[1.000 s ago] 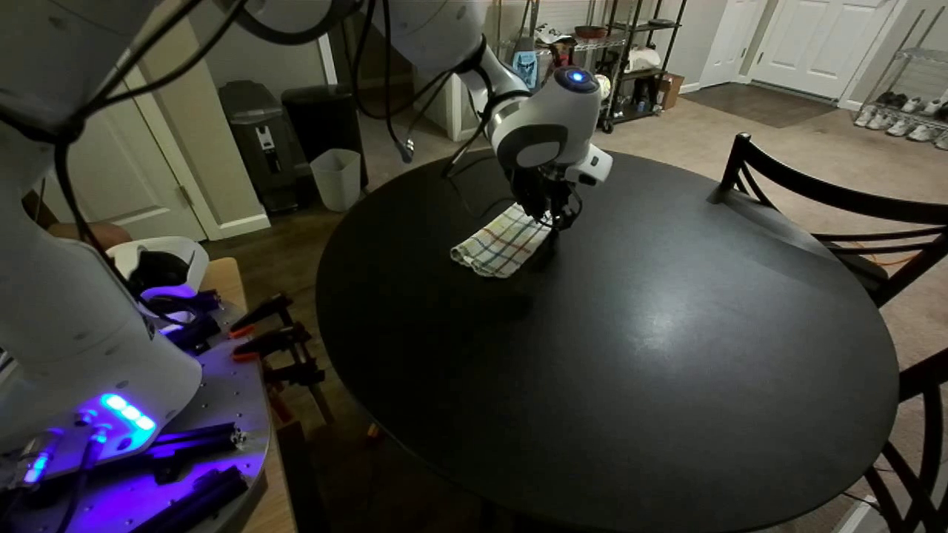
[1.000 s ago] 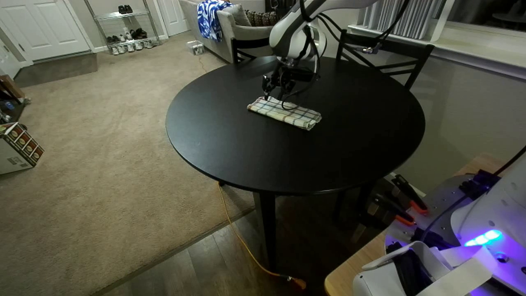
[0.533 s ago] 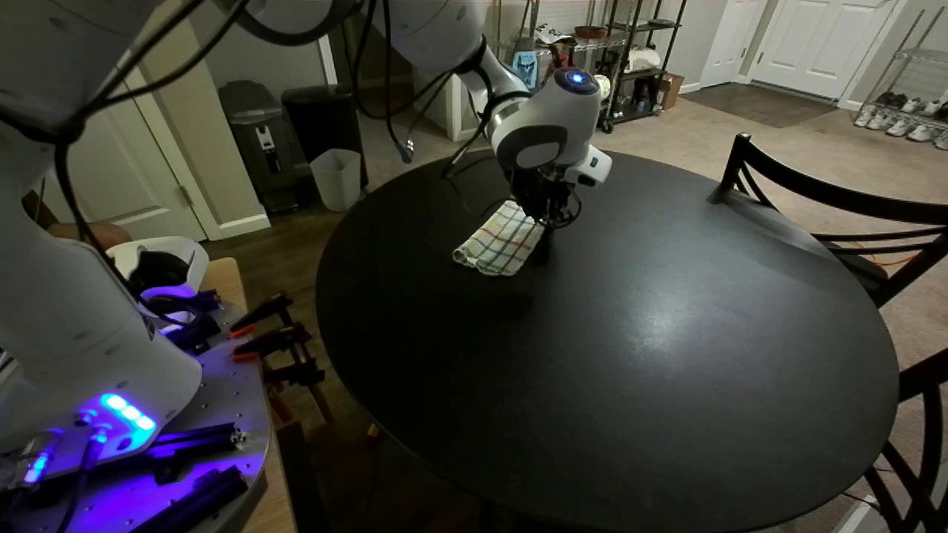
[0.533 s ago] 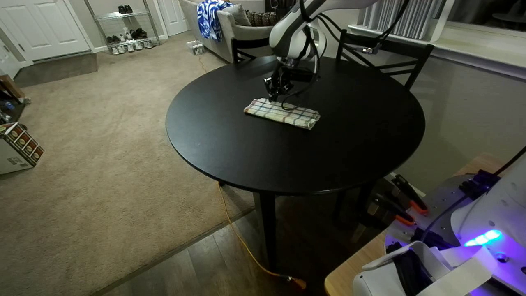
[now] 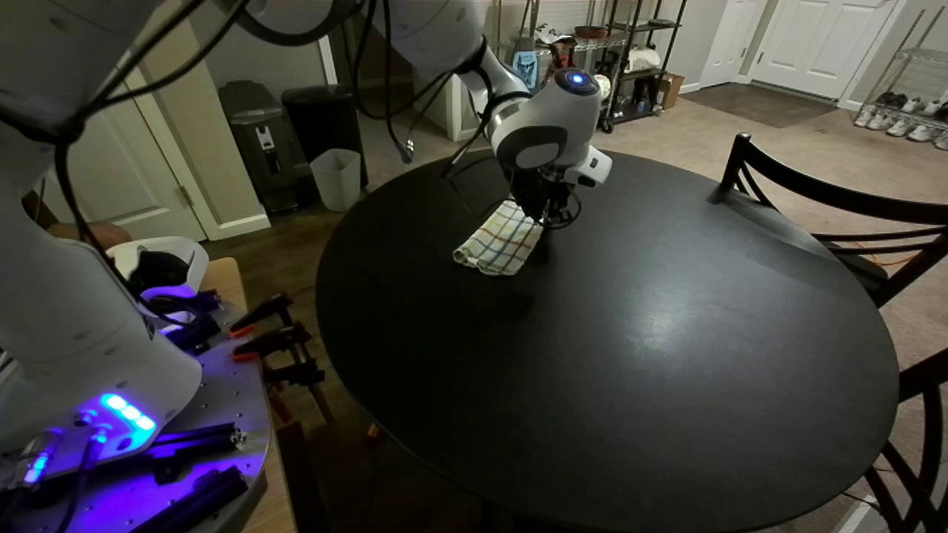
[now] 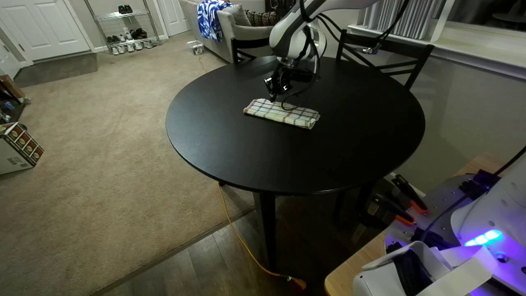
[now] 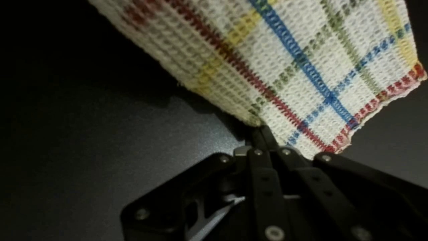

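Observation:
A folded checked cloth point(image 7: 317, 53), off-white with red, blue, yellow and green lines, lies on the round black table point(image 7: 100, 167). Both exterior views show it under the hand, its top partly hidden by the gripper in one of them, as seen on the cloth point(image 5: 498, 244). In the wrist view my gripper point(image 7: 262, 132) has its fingertips together at the cloth's long edge, where the fabric runs into a pinch. The gripper point(image 6: 273, 98) points downward at the far side of the cloth point(image 6: 283, 113), low over the tabletop.
Dark chairs point(image 5: 829, 185) stand around the table. A loose cable point(image 6: 316, 61) hangs by the wrist. Beside the arm's base are clamps point(image 5: 274, 340) and a white headset point(image 5: 159, 266). An orange cord point(image 6: 242, 242) runs along the floor.
The fingers have come together at the cloth's edge. The cloth shifted slightly during the first half second, then stayed put. The arm has hardly moved.

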Robot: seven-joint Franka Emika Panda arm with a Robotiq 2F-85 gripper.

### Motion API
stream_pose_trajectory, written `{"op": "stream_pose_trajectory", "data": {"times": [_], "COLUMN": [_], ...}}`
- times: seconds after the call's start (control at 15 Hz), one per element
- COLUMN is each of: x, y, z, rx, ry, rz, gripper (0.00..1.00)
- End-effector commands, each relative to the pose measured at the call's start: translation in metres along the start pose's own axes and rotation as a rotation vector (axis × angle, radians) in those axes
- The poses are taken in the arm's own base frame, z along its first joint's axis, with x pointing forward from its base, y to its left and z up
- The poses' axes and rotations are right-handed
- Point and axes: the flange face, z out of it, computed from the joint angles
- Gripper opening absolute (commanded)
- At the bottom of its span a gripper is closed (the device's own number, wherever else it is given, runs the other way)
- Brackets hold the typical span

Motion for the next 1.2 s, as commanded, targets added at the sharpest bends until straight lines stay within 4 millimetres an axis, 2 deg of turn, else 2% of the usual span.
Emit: {"op": "stream_pose_trajectory", "data": {"times": [0.0, 0.53, 0.73, 0.93, 1.13], "x": [0.0, 0.006, 0.008, -0.007, -0.037], "y": [0.004, 0.01, 0.014, 0.013, 0.006], "z": [-0.015, -0.095, -0.117, -0.123, -0.116], "rx": [0.031, 0.017, 0.002, -0.001, -0.012], "ry": [0.012, 0.172, 0.212, 0.194, 0.118], "rz": [-0.006, 0.018, 0.034, 0.021, -0.032], "gripper": [0.0, 0.0, 0.0, 0.0, 0.0]}}
